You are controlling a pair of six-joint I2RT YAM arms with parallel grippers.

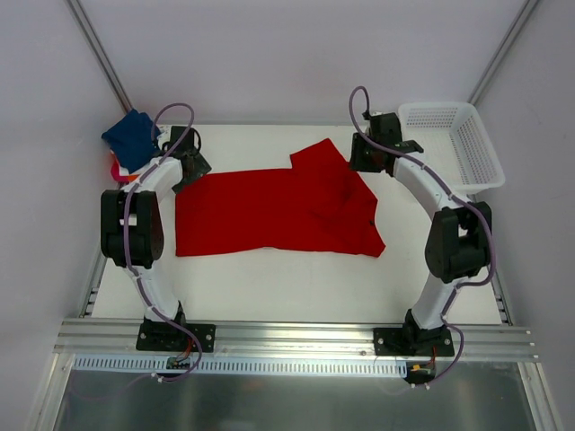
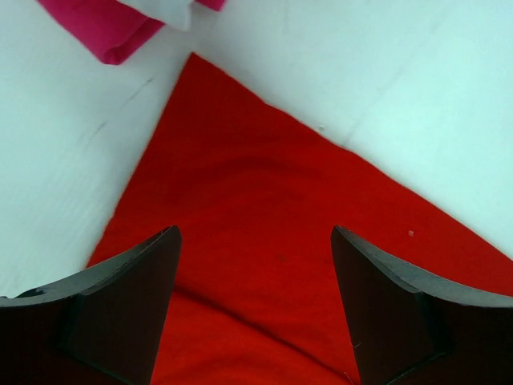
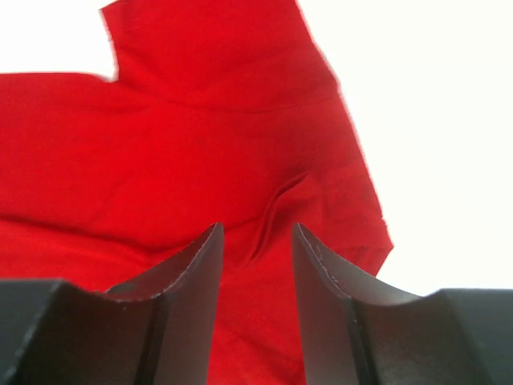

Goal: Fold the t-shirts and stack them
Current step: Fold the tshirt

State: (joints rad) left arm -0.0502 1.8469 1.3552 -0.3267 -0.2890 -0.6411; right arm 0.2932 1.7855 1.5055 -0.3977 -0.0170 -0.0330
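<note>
- Red t-shirt [image 1: 269, 211] lies flat mid-table [image 1: 296, 278], long axis left to right, with one sleeve sticking out at the far right side.
- Finished stack sits at the far left corner, navy tee [image 1: 133, 136] on top. The left wrist view shows a magenta fold [image 2: 104, 28] and a white one [image 2: 172, 10] just beyond the red corner.
- Left gripper [image 2: 255, 233]: released, jaws wide, hovering over the shirt's far left corner. Nothing between the fingers.
- Right gripper [image 3: 256, 228]: jaws partly apart above the cloth near the sleeve seam, a raised crease below the gap. No cloth visibly pinched.
- Step in hand, judged: take both far corners for the next fold.
- Left: come down centred on the corner point and catch every layer, not only the top one.
- Right: close on the crease, as it offers a ready ridge.
- Lift both sides level and together so the fold line runs straight.
- Risk: the left arm's sweep nudging the nearby stack.
- White basket [image 1: 454, 139] stands far right, apart from the shirt.
</note>
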